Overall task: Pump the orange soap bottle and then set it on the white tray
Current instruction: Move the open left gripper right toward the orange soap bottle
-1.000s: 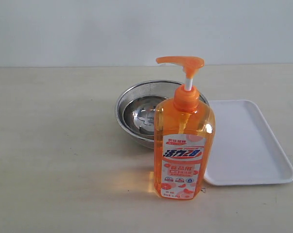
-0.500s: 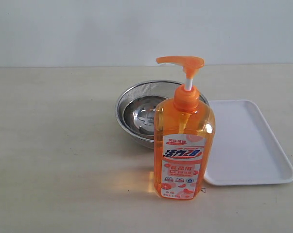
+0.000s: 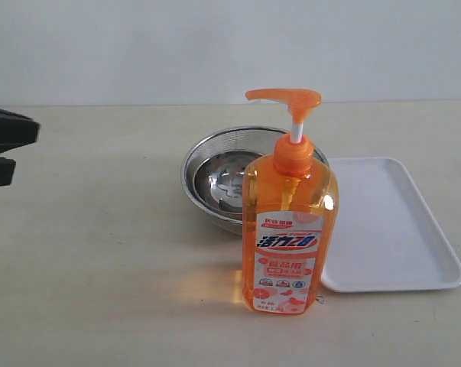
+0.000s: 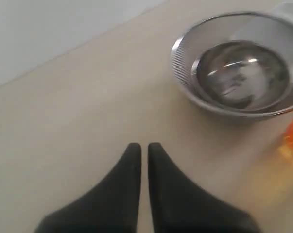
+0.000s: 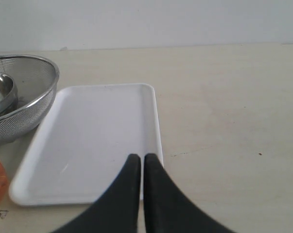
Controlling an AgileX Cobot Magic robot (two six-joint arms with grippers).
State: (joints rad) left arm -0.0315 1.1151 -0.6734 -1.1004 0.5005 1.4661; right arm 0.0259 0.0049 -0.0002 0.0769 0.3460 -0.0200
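Pumping not begun: my left tool (image 4: 144, 146) and right tool (image 5: 142, 158) hang clenched, empty. Next, I press the orange pump head (image 3: 287, 96) of the tall translucent orange plastic soap bottle (image 3: 290, 229).

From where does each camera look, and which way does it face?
Exterior view: before the table, slightly above, facing the wall; shows orange soap bottle, steel bowl, white tray, left gripper at the edge.
Left wrist view: above the table, past the shut left gripper toward the bowl.
Right wrist view: past the shut right gripper onto the tray.
Both wrist views share the bowl.
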